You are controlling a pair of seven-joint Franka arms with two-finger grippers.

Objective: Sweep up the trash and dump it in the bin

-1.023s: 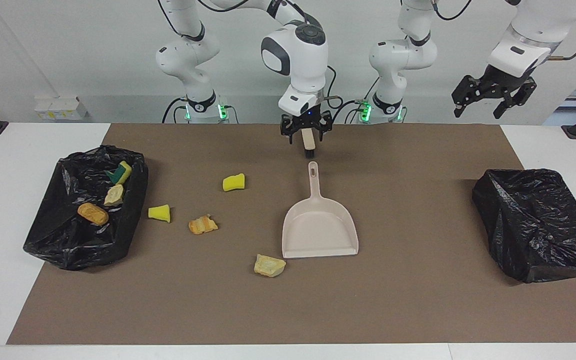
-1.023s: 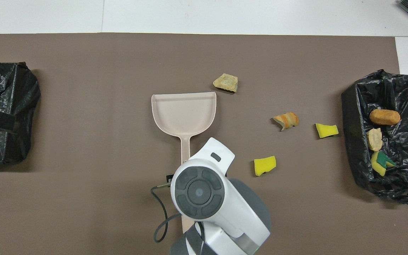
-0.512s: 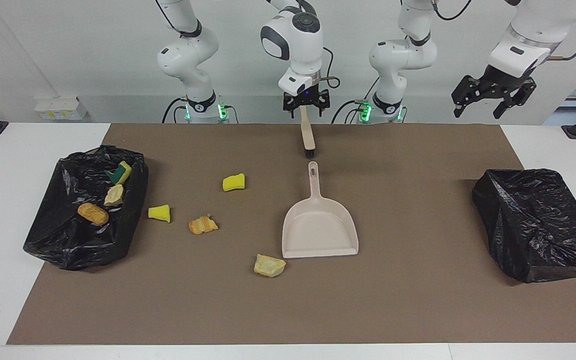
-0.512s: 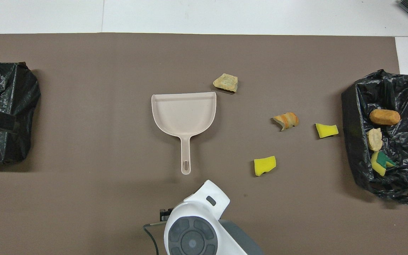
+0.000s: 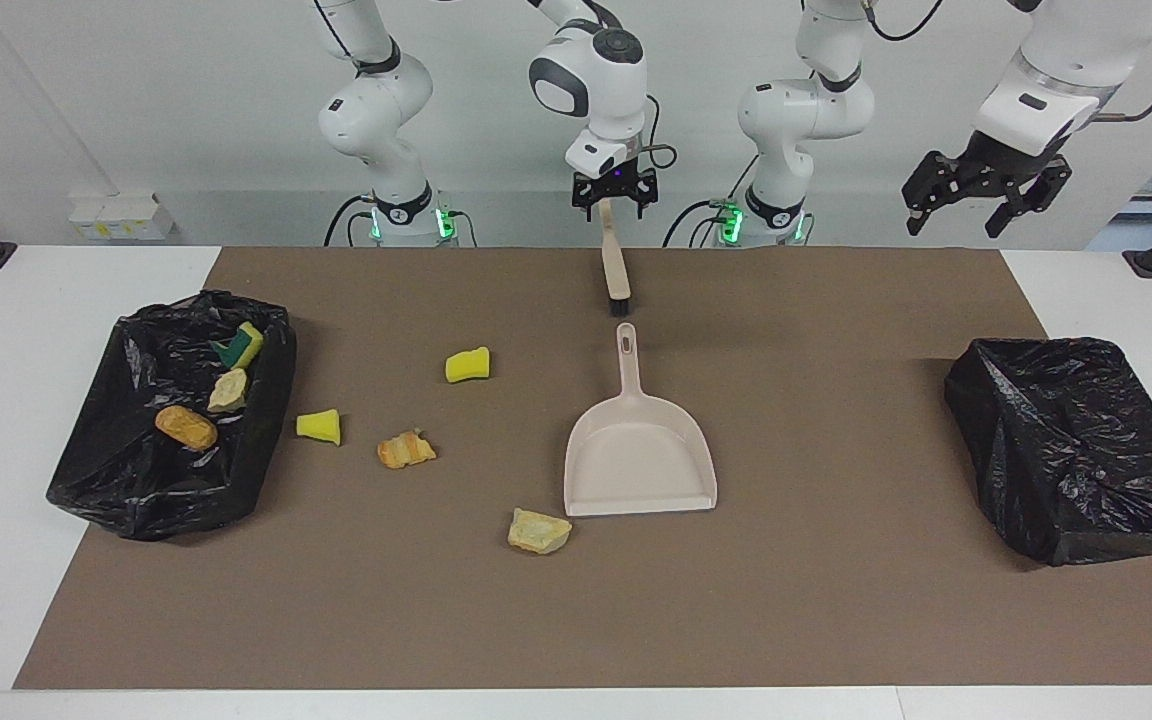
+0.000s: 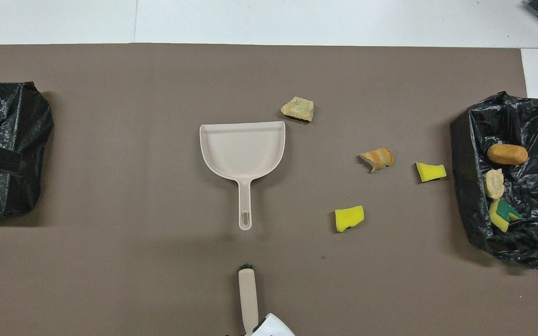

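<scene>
Open around the top of the brush's handle, my right claw (image 5: 614,205) hangs over the mat's (image 5: 836,300) edge nearest me. The brush slants down toward the dustpan's (image 5: 639,450) handle, and I cannot tell whether its bristles touch the mat. From overhead, only a white scrap of that arm shows, cut off at the frame's bottom, so the claw is hidden there. My left claw (image 5: 986,200) waits up in the air at the left arm's end of the table, spread wide and holding nothing. The closed bag (image 5: 1066,450) at that end is bunched up, its inside hidden. In the overhead view the dark block over it is my open left claw. The trash is split: a bread chunk (image 5: 539,531) lies just beside the dustpan's mouth. A pastry bit (image 5: 406,449) and two yellow sponges (image 5: 467,364) (image 5: 319,425) are scattered between the dustpan and the open bag (image 5: 96,480) at the right arm's end. In that bag lie a green-backed sponge (image 5: 239,345), a pale chunk (image 5: 228,390) and a brown roll (image 5: 185,427).
</scene>
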